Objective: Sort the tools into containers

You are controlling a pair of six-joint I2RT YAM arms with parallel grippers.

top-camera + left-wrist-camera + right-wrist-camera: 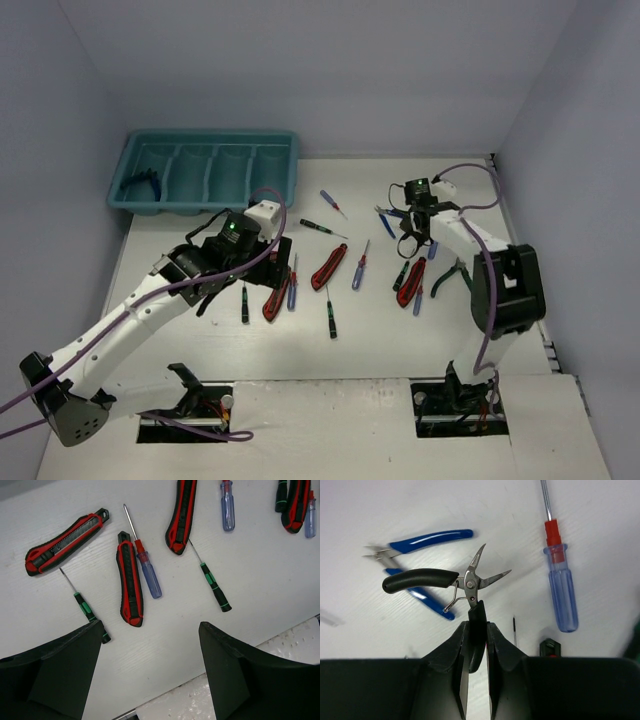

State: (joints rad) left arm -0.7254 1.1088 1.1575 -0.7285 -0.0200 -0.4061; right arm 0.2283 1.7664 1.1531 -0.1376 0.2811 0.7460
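1. The right gripper [477, 626] is clenched on one handle of the black-handled pliers [420, 579]. That handle runs straight back between the fingers, while the free handle sticks out sideways and the steel jaws splay open just beyond the fingertips.
2. The free handle crosses over the blue-handled pliers [430, 537] lying on the table. Whether the held pair has lifted clear of them cannot be told.
3. A blue-handled screwdriver [562, 595] lies to one side, apart from the grip.
4. The teal tray [215, 134] sits at the far left corner of the table, well apart from the right gripper and across the spread of tools. Its compartments run long from near to far.
5. The leftmost compartment holds a dark tool [140, 184], probably pliers, so that compartment is likely the target.
6. The left gripper [150, 632] hangs released above a red-and-black utility knife [130, 585]. It is much nearer the tray, and its arm lies in the carry path.
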